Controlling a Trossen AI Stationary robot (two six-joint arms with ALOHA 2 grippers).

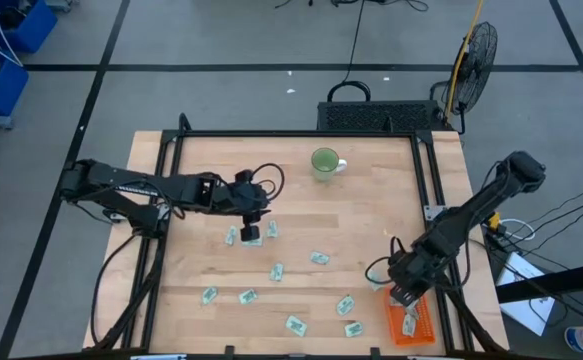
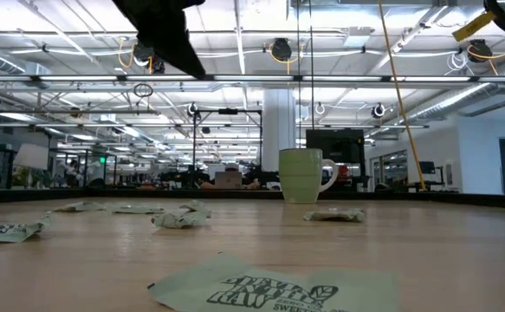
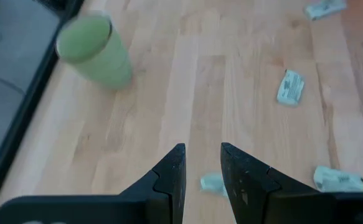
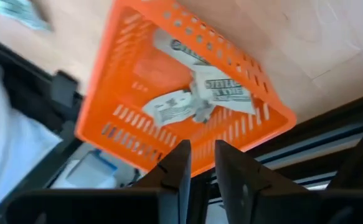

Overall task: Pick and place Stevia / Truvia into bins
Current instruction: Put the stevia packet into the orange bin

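Several pale green Stevia sachets lie flat and scattered on the wooden table (image 1: 301, 215), among them one (image 1: 318, 258) at mid-table and one (image 1: 295, 324) near the front edge. My left gripper (image 1: 251, 236) hangs open over the left-centre group; in its wrist view a sachet (image 3: 212, 183) shows on the table below the gap between its fingers (image 3: 203, 171). My right gripper (image 1: 403, 296) is open above the orange bin (image 1: 426, 328) at the near right. The bin (image 4: 131, 68) holds a few sachets (image 4: 172, 107).
A green mug (image 1: 324, 163) stands upright at the far middle of the table, also seen in the low view (image 2: 304, 175). A black metal frame (image 1: 426, 180) borders the table. More sachets (image 3: 290, 87) lie to the right of the left gripper.
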